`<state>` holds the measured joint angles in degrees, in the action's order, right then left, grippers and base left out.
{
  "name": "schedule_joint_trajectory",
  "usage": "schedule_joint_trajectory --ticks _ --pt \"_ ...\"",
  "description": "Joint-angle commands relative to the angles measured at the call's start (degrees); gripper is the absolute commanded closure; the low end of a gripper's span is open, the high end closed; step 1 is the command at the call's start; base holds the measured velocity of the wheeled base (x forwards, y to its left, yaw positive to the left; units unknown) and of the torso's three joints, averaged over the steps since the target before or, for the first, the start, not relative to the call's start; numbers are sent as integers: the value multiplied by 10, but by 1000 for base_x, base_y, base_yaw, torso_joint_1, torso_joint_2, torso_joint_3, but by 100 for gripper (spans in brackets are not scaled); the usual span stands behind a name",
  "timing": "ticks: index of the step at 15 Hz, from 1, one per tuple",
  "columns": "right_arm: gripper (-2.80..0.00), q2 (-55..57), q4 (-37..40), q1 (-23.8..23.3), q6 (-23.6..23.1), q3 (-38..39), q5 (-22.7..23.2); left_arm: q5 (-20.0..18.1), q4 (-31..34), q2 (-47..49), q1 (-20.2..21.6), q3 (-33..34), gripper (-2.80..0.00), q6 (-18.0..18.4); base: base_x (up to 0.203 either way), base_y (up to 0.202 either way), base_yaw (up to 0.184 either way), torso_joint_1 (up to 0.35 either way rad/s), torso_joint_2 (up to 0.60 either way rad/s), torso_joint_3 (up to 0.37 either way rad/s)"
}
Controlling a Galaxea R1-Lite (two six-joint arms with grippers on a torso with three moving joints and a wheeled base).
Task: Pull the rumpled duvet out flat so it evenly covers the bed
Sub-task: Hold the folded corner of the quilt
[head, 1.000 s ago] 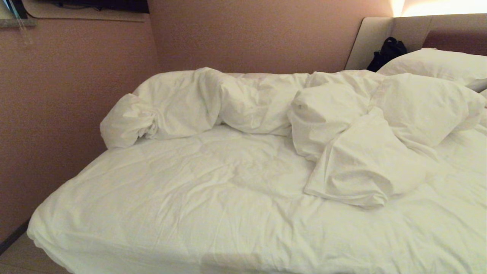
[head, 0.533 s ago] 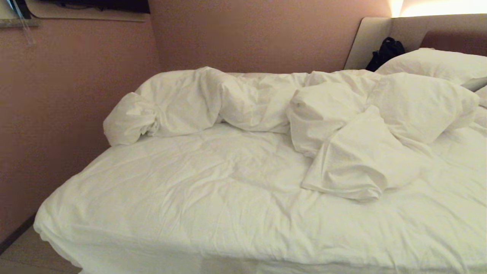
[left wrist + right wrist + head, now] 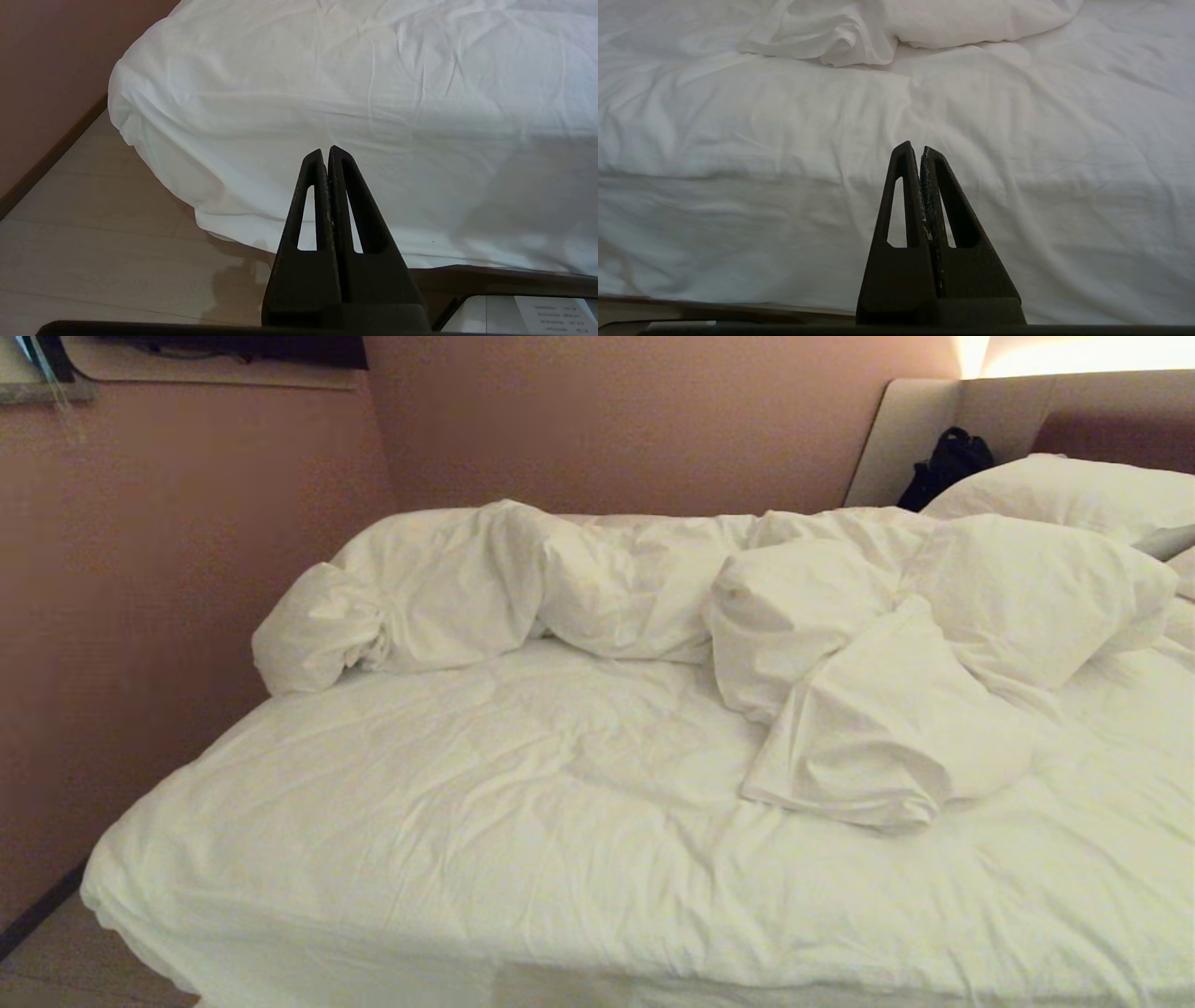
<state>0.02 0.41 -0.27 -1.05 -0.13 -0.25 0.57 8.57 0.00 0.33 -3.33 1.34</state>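
A wide bed (image 3: pixel 187 933) filled the head view, its near part under smooth but creased white bedding. The duvet (image 3: pixel 709 607) lay bunched in a long, puffy ridge across the far side of the bed, against the pinkish wall (image 3: pixel 607 420), with one folded flap spilling toward the middle of the bed. A white pillow (image 3: pixel 1064 490) sat at the headboard (image 3: pixel 943 411) end of the bed, with a black bag (image 3: pixel 948 462) just beside it. The left gripper (image 3: pixel 326 151) hung short of the bed's near corner, above pale wood floor (image 3: pixel 93 242), its black fingers pressed together and holding nothing. The right gripper (image 3: pixel 915 148) hung in front of the bed's near edge, fingers likewise closed and empty, apart from the bedding.
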Motion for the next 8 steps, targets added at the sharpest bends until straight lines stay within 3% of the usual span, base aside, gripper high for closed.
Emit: schedule_joint_trajectory --ticks 1,4,8 --pt "0 0 2 0 -2 -1 0 0 0 0 0 0 0 0 0 0 0 0 0 0" --pt "0 0 12 0 -3 -8 -1 0 0 0 0 0 0 0 0 0 0 0 0 0" --pt "0 0 91 0 0 -84 17 0 0 0 0 0 0 0 0 0 0 0 0 0"
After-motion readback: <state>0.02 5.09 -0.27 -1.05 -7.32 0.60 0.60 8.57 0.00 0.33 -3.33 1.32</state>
